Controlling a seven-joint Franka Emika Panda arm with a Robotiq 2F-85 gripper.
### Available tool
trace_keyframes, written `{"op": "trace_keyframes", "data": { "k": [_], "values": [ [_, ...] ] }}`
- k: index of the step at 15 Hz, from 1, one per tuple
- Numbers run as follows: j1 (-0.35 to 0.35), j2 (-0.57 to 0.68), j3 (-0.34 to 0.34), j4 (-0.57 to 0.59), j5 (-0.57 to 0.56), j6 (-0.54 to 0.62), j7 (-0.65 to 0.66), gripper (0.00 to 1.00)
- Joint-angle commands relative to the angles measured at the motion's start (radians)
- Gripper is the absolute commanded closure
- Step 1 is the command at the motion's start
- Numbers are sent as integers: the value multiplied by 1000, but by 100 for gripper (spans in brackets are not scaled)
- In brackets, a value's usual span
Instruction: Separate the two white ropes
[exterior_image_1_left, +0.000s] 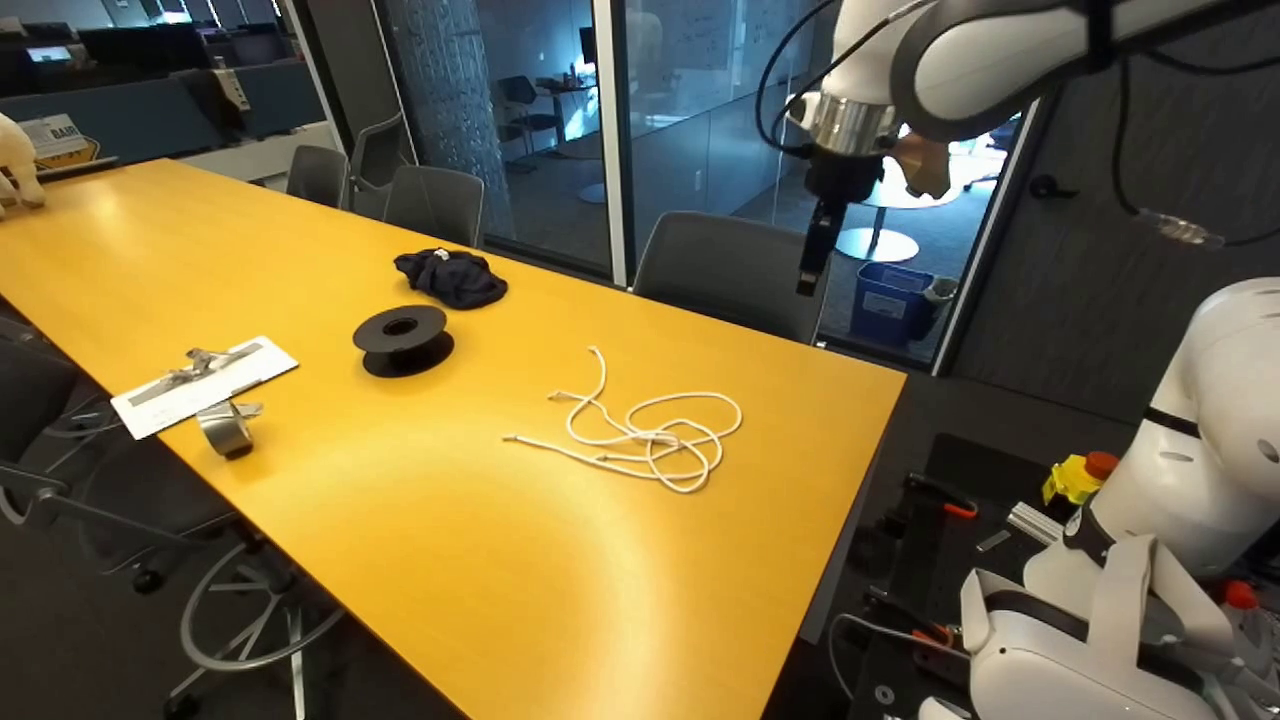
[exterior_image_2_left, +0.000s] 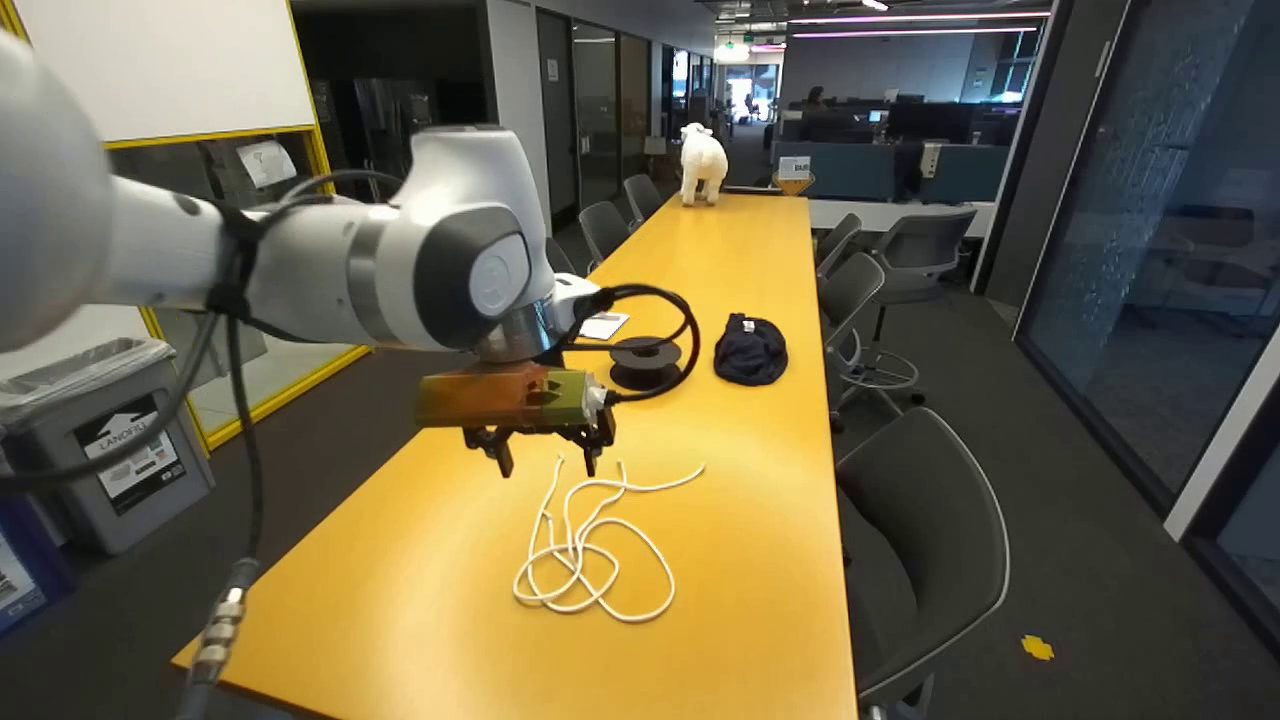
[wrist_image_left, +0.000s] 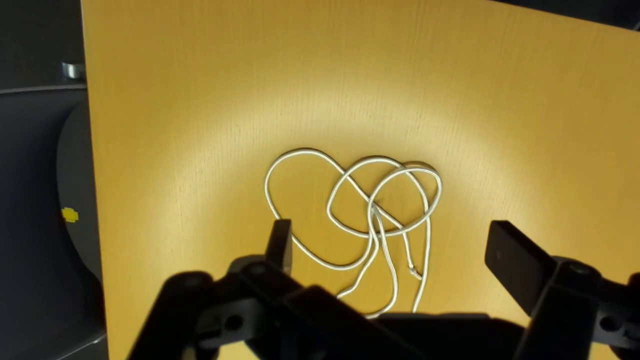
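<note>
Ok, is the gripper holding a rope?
No, the gripper hangs open with nothing between its fingers, and the ropes lie on the table.

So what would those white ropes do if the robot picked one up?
Likely flop and dangle: the white ropes lie in loose curves and loops. They look thin, so each is probably light. And with several crossings showing, lifting one could well drag the other along.

The arm (exterior_image_2_left: 310, 265) reaches across the short edge of the worktop (exterior_image_2_left: 740, 560); its claw (exterior_image_2_left: 548, 468) points down, spread wide.
</note>
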Motion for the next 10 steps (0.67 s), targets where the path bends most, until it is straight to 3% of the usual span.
{"op": "trace_keyframes", "data": {
  "k": [1,4,10],
  "values": [
    [29,263,-37,88,50,119,-96,0],
    [33,465,-39,173,127,187,-182,0],
    [-30,807,38,453,291,167,-354,0]
  ]
}}
